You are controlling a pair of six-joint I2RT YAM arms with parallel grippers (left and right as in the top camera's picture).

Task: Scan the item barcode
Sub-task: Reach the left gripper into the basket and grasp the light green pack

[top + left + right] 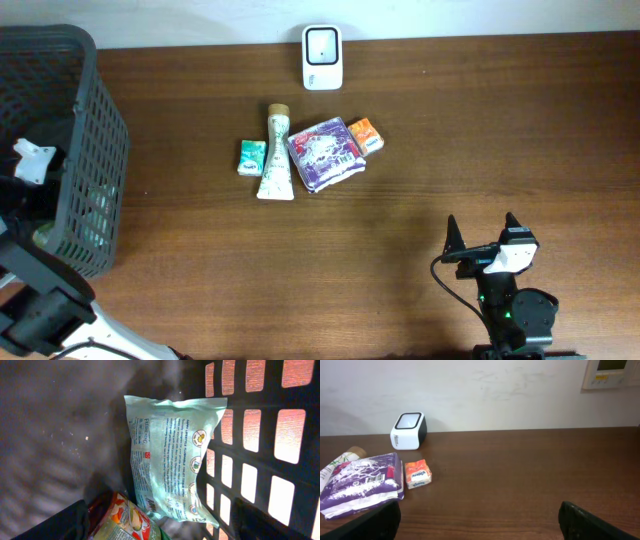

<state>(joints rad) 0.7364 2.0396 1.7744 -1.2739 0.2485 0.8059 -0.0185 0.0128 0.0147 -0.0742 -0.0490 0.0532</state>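
Overhead, the black basket (95, 150) stands at the left of the counter (450, 130); inside it the left jaws hang spread, empty, by a pale green packet (172, 460). Mid-counter lie a small green pack (251, 157), tube (276, 155), purple packet (325, 153) and orange box (365, 135), with the scanner (322, 57) at the far edge. Near right, the right jaws gape, empty.

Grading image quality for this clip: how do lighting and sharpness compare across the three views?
Overhead: even light on the table, sharp throughout. Left wrist: dim and grainy inside the basket, its holes glowing backlit. Right wrist: bright, scanner crisp.
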